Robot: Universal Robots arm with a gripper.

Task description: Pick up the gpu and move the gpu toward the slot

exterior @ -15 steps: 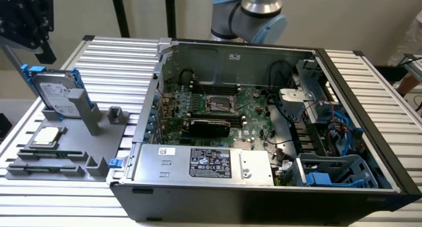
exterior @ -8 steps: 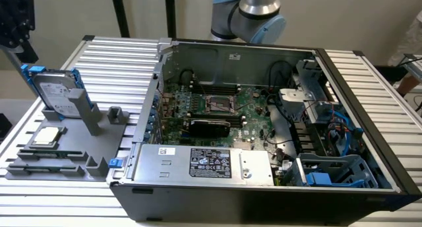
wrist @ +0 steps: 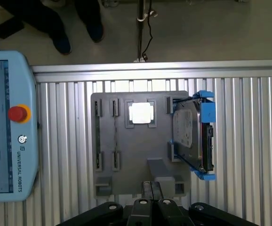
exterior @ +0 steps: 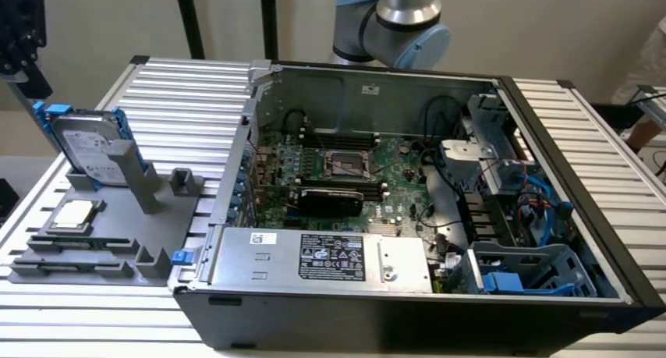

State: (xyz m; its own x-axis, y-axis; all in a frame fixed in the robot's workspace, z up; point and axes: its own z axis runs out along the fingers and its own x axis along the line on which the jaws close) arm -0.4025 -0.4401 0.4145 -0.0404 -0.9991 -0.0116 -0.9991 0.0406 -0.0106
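Note:
The gpu (exterior: pixel 329 200) shows as a black card standing on the green motherboard (exterior: pixel 401 159) in the middle of the open computer case. The slot is hidden from view. My gripper (wrist: pixel 152 189) hangs high over the grey parts fixture (wrist: pixel 140 155), well away from the case. Its two black fingers (wrist: pixel 148 188) are pressed together with nothing between them. In the exterior view the gripper (exterior: pixel 34 83) sits at the far left, above the hard drive end of the fixture.
The fixture (exterior: pixel 104 217) carries a silver hard drive with blue rails (exterior: pixel 89 143), a square CPU chip (exterior: pixel 73 214) and memory sticks (exterior: pixel 78 245). A teach pendant (wrist: pixel 6 127) lies beside it on the ribbed table. A person's feet (wrist: pixel 63 42) stand beyond the table edge.

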